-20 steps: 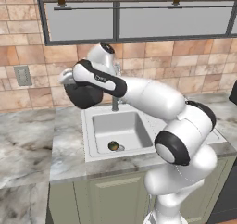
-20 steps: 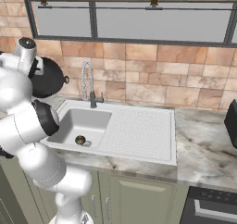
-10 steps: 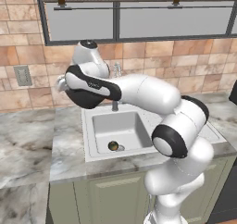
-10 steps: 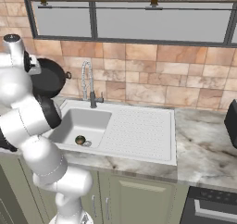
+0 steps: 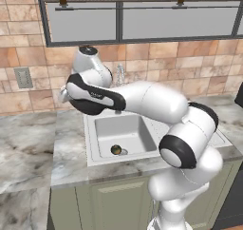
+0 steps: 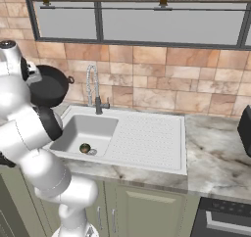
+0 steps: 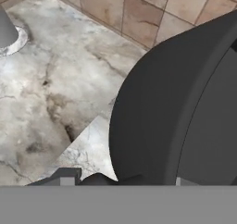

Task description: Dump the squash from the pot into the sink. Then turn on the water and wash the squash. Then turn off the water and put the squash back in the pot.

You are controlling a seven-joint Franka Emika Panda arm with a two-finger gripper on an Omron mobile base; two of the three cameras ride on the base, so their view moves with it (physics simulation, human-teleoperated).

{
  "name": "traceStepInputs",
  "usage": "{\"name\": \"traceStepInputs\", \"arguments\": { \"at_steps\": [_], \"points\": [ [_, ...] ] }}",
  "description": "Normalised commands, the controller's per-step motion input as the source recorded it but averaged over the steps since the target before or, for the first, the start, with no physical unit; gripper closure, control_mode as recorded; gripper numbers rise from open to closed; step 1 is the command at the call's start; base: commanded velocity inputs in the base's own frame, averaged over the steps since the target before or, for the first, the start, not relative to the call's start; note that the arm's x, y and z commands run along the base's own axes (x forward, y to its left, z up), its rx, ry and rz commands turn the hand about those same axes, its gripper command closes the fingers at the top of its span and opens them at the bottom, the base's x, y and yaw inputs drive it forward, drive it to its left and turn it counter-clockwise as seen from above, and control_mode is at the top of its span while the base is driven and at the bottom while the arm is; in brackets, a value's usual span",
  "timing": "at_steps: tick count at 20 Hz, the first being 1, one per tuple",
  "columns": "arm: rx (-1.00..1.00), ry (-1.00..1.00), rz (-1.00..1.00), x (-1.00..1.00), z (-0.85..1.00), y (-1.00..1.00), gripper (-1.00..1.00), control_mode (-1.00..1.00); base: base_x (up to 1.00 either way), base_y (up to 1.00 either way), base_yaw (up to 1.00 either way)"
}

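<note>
Pot lowered a little, beside the basin, since a second ago.
We see the wide black round pot (image 6: pixel 48 86) held tipped in the air over the marble worktop (image 5: pixel 28 143) left of the light grey rectangular sink (image 6: pixel 81 133). The small green-and-yellow squash (image 5: pixel 116 150) lies beside the drain, so we judge the dump done. The tool (image 7: pixel 139 179) grips the pot's rim; its opening is hidden.
</note>
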Motion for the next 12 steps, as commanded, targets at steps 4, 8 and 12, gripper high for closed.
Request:
{"name": "traceStepInputs", "arguments": {
  "at_steps": [4,8,12],
  "points": [
    [0.0,0.0,0.09,-0.19,-0.53,-0.04,1.0,-1.0,0.0,0.0,0.0],
    [-0.02,0.0,0.12,-0.14,-0.59,0.0,1.0,-1.0,0.0,0.0,0.0],
    [-0.06,-0.01,0.15,-0.11,-0.46,0.0,1.0,-1.0,0.0,0.0,0.0]
  ]
}}
